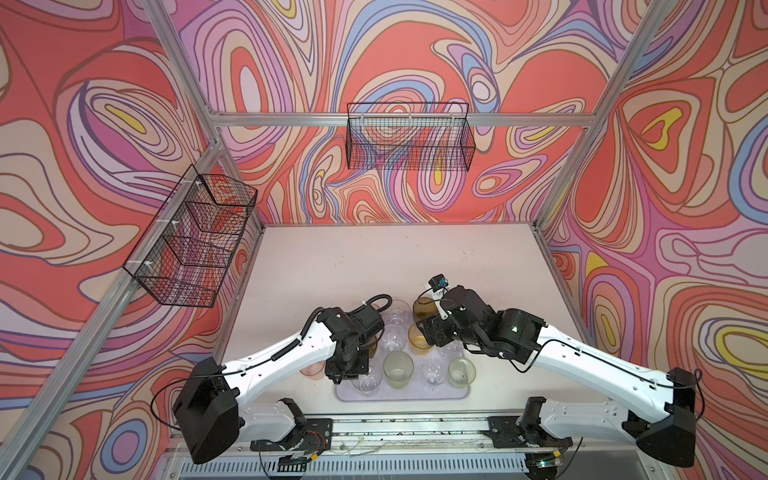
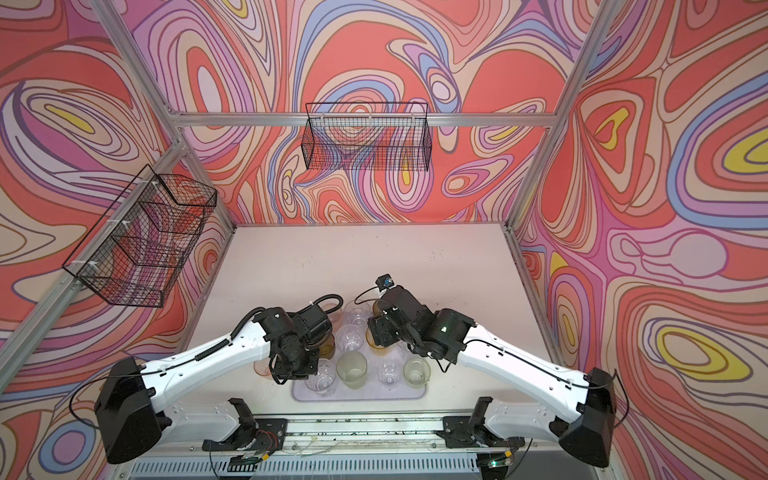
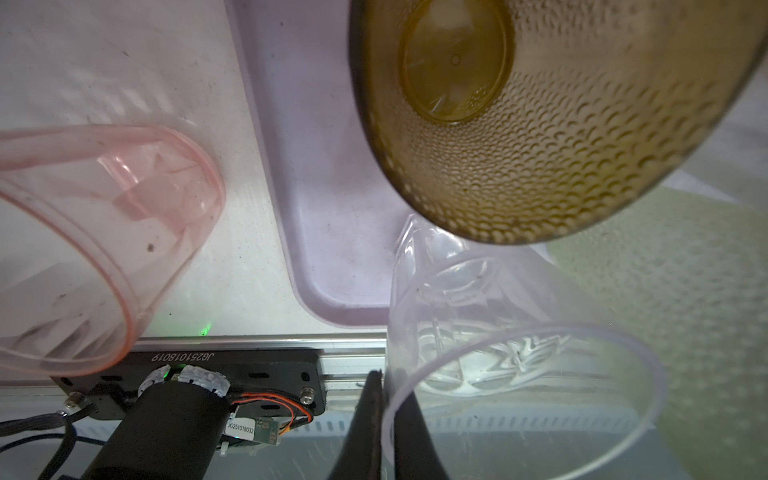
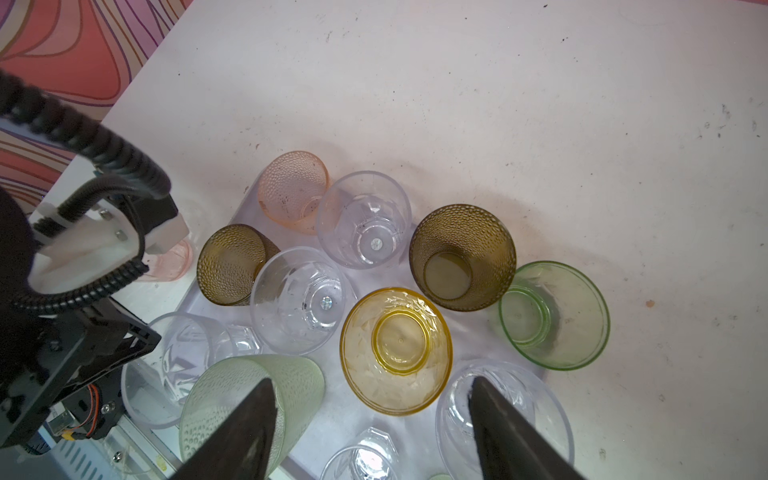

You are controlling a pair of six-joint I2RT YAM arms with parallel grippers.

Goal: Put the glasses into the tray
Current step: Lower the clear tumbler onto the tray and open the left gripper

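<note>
My left gripper [image 3: 390, 390] is pinching the thin rim wall of a clear faceted plastic tumbler [image 3: 498, 353], one finger inside the mouth and one outside, the jaws almost together. The tumbler is hanging over, or sitting in, the near left corner of the pale lilac flat rectangular tray [image 3: 324, 249]; I cannot tell whether its base is touching. Just beside it an olive-brown dimpled tumbler [image 3: 540, 145] is standing in the tray, and a pale green dimpled tumbler [image 3: 665, 311] is crowding its other side.

To set it down well, I judge that I should lower it straight and upright. I should let go only once the base is resting flat, then draw the inner finger up and out without tipping it into its neighbours.

My right gripper [image 4: 370, 380] is hanging wide open and empty above the tray, with an amber-yellow faceted tumbler [image 4: 397, 349] showing between its fingers. A pink see-through tumbler [image 3: 104, 232] is standing on the white bench [image 3: 124, 62], outside the tray's rim, not yet placed.
</note>
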